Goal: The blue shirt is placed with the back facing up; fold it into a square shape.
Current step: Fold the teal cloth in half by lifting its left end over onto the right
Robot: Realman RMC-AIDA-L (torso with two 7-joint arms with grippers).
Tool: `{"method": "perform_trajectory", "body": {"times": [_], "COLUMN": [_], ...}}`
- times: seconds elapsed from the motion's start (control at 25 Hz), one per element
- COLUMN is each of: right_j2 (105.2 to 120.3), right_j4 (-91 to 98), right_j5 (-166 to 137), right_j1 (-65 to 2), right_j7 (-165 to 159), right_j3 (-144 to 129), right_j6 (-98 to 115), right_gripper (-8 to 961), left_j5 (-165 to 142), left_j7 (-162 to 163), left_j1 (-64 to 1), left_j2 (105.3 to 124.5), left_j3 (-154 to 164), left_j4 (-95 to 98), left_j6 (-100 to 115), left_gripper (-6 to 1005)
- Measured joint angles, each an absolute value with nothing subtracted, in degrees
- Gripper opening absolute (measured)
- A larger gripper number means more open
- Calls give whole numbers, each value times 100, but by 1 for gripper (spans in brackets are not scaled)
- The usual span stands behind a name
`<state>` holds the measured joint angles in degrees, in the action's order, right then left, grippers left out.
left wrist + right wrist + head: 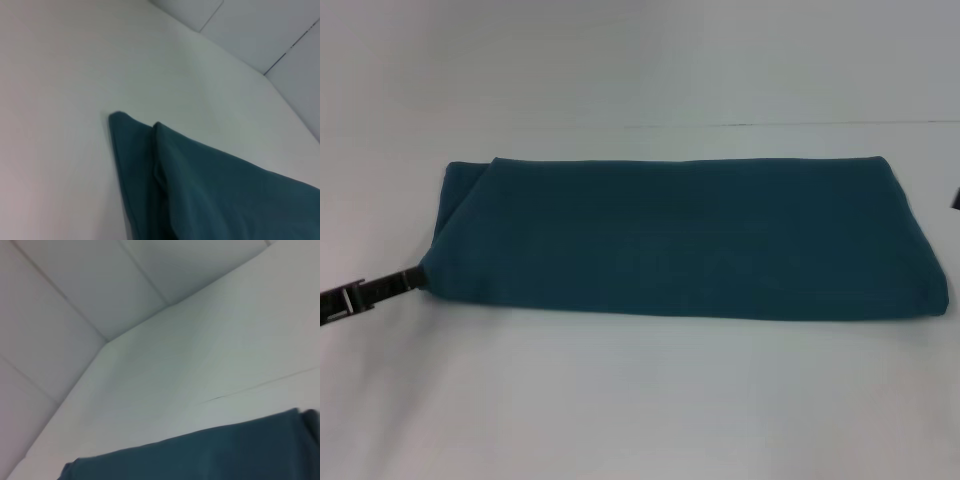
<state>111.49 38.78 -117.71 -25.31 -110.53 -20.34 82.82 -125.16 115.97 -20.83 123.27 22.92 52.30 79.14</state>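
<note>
The blue shirt [690,235] lies folded into a long flat band across the middle of the white table, with a small fold showing at its far left corner. My left gripper [410,279] reaches in low from the left edge and its tip meets the shirt's near left corner. Only a dark sliver of my right gripper [956,200] shows at the right border, just beyond the shirt's right end. The left wrist view shows layered edges of the shirt [200,190]. In the right wrist view one long edge of the shirt [210,455] is visible.
The white table [640,400] extends in front of and behind the shirt, with a thin seam [770,125] across its back. Pale padded wall panels [75,290] stand behind the table.
</note>
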Motion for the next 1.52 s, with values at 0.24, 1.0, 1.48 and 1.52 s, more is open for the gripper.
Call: {"method": "perform_trajectory", "body": {"times": [0.24, 1.0, 1.48, 1.52], "right_j2": [11167, 11214, 11214, 11214], "right_j4": [3862, 3846, 3850, 3850], "right_j5": [-11783, -11764, -11761, -11756], "right_j1": [-2709, -2818, -2809, -2808], "right_j7": [-10922, -10670, -10669, -10670], "right_j3": [-2306, -2374, -2364, -2364], "right_j6": [8288, 8555, 8520, 8520], "right_gripper": [862, 910, 909, 909], "left_j5": [-12743, -12786, -12918, -12918], "left_j7": [11884, 12006, 12039, 12039], "left_j1": [-2108, -2374, -2487, -2509], "left_j2": [12322, 12264, 12275, 12272], "left_j3": [2310, 2443, 2717, 2729], "left_j4": [5169, 4722, 4564, 4544], "left_j6": [8000, 7708, 7252, 7220], "left_gripper": [706, 890, 891, 891]}}
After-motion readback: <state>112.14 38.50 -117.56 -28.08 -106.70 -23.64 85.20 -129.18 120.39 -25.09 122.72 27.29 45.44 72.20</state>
